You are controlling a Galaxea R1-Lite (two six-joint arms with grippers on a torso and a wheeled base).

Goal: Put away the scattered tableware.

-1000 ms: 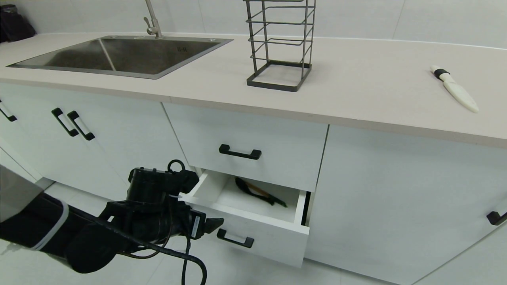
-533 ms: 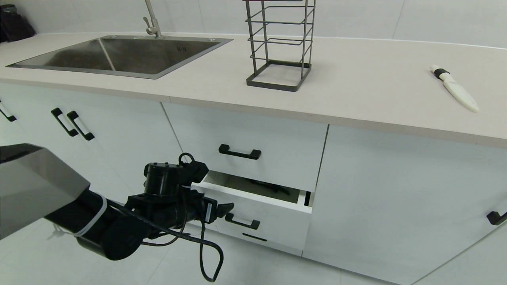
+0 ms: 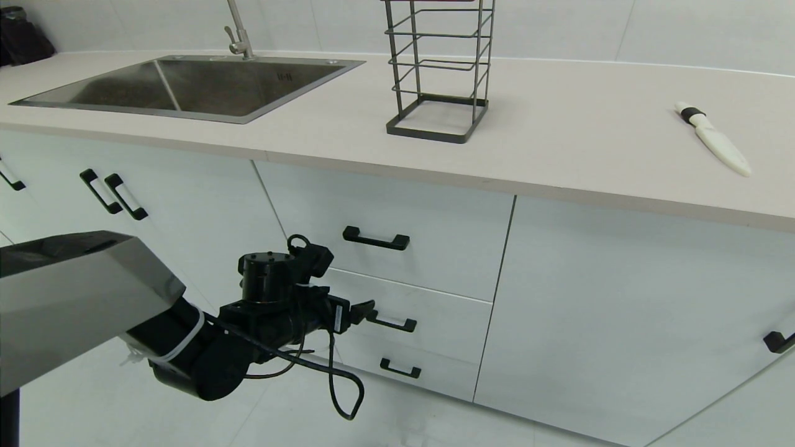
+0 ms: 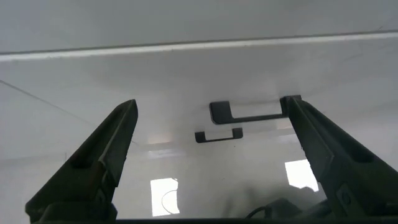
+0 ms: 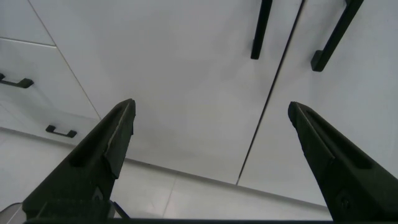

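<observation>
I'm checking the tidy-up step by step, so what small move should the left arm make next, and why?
Probably draw the left gripper straight back from the handle of the middle drawer. That drawer sits flush with its neighbours, the jaws stand open with nothing between them, and the white knife lies on the countertop, not yet put away.

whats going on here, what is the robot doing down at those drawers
The left gripper, open, is at the handle of the middle drawer, which it has just pushed shut with utensils inside. A white knife lies out on the countertop. The right gripper is open, facing the cabinet doors.
</observation>
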